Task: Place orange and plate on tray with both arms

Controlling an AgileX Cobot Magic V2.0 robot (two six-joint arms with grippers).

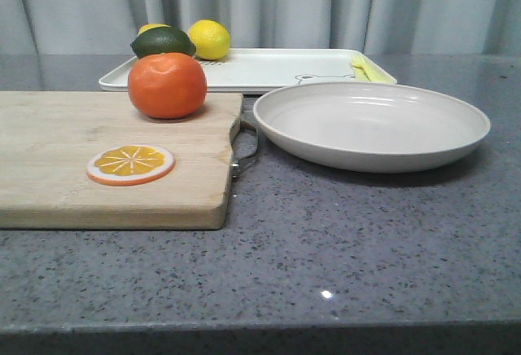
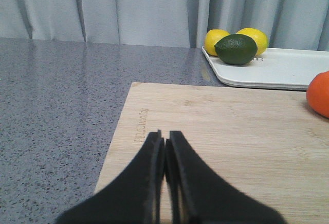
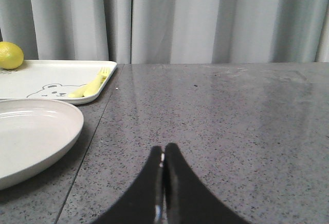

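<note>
Left gripper (image 2: 164, 137) closed, fingers pressed together with nothing between them, low over the near edge of the wooden cutting board (image 1: 65, 139). Right gripper (image 3: 163, 154) likewise closed and holding nothing, above bare grey countertop (image 1: 366, 241) to the right of the plate (image 1: 370, 123).

Orange (image 1: 167, 85) upright on the far part of the board, near its right edge, well apart from the left gripper; only its rim visible at the edge of the left wrist view (image 2: 320, 93). Flat orange slice (image 1: 130, 164) lying on the board nearer the front. Plate resting on the countertop just right of the board's metal handle (image 1: 247, 147), in front of the tray (image 1: 269, 68). Tray at the back of the table, faint bear drawing (image 3: 51, 89) on its surface. On the tray: a dark green lime (image 2: 236, 49) with two lemons (image 1: 209, 39) behind it at the left end, and a pale yellow fork (image 3: 92, 85) at the right end.
</note>
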